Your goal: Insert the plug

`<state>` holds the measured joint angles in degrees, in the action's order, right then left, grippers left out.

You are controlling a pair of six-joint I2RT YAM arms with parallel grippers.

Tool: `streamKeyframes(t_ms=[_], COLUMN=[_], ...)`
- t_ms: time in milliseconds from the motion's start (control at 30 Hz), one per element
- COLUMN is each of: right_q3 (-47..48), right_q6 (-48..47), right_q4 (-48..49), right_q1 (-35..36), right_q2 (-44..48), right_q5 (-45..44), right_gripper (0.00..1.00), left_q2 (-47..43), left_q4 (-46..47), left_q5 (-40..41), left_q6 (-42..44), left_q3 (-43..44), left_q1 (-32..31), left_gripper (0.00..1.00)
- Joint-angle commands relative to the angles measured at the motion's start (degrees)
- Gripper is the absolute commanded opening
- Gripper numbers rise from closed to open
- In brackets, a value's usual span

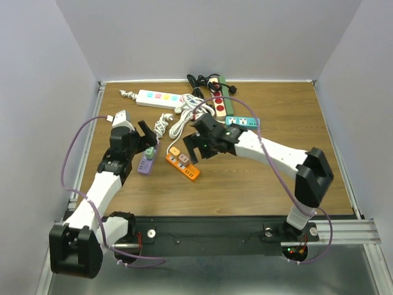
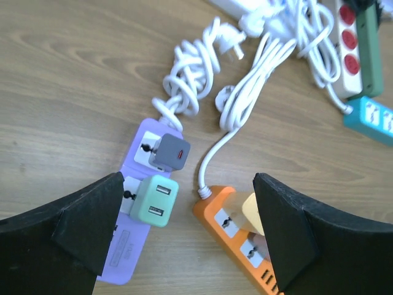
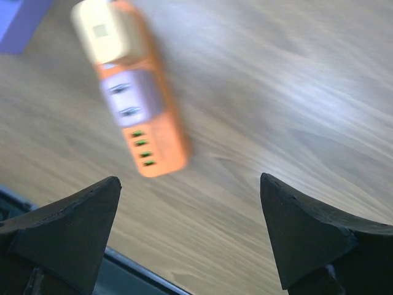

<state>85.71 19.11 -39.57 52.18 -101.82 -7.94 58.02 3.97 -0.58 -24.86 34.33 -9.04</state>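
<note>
Both your left fingers (image 2: 80, 233) and right fingers (image 3: 307, 239) gape wide and empty, so lift straight off the orange strip (image 3: 159, 141) without nudging its cream plug (image 3: 107, 27) loose.

You had a smooth brown wood-grain tabletop (image 2: 73, 80), lightly sheened, beneath the left pincer (image 2: 187, 203). Its black fingers (image 2: 80, 233) looked like matt plastic. Between them lay a smooth lilac plastic power strip (image 2: 126, 255) holding a satin mint-green plastic charger (image 2: 155, 201) and a matt grey plastic cube charger (image 2: 169, 152). Beside the right finger lay a glossy orange plastic strip (image 2: 215, 203).
</note>
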Motion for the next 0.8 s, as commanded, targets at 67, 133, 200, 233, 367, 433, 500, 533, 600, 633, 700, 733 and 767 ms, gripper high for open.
streamKeyframes(t_ms=[67,133,200,233,367,433,500,533,600,633,700,733,767], right_q3=[-9.41,-12.93,-14.86,-16.7,-20.32,-21.28,-22.43,-22.78,-23.66,-23.92,-24.54,-24.8,-24.89], right_q6=[0.14,0.14,0.13,0.13,-0.13,-0.65,-1.36,-1.45,-1.45,-1.36,-1.1,-1.1,-1.01], right_q4=[7.84,10.11,12.22,13.02,15.31,15.75,15.84,16.28,16.89,16.98,17.25,17.6,17.69], right_q1=[-12.77,-16.39,-22.0,-23.69,-32.65,-34.6,-36.44,-36.71,-37.59,-37.68,-37.77,-37.86,-37.86], right_q2=[10.56,13.04,16.54,17.61,22.8,24.91,26.31,27.71,29.3,30.79,32.38,33.26,33.87], right_q5=[-2.69,-2.6,-1.9,-1.72,-0.93,-1.02,-2.07,-2.86,-4.52,-5.32,-6.81,-7.52,-8.65], right_gripper=[1.0,1.0,1.0,1.0,1.0,1.0,1.0,1.0,1.0,1.0,1.0,1.0,1.0], left_q2=[-8.44,-10.55,-11.26,-11.35,-10.91,-10.73,-10.47,-10.38,-10.56,-10.65,-10.73,-10.56,-10.47], left_q4=[-8.34,-9.94,-12.13,-12.92,-15.3,-15.3,-15.48,-15.57,-15.31,-15.3,-14.69,-14.6,-14.43], left_q5=[6.37,7.78,9.54,10.07,12.79,13.06,13.15,13.32,13.94,14.37,15.17,15.52,15.78], left_q6=[2.62,2.98,3.68,3.85,4.65,4.56,4.3,4.21,3.95,4.03,4.12,4.03,4.12], left_q3=[7.15,8.99,10.4,11.19,13.84,14.19,14.8,15.24,15.59,15.68,15.95,16.12,16.73], left_q1=[-0.37,-0.37,-0.37,-0.37,-0.37,-0.37,-0.37,-0.37,-0.37,-0.37,-0.37,-0.37,-0.37], left_gripper=[0.99,0.99,0.99,0.99,0.99,0.99,0.99,0.99,0.99,0.99,0.99,0.99,0.99])
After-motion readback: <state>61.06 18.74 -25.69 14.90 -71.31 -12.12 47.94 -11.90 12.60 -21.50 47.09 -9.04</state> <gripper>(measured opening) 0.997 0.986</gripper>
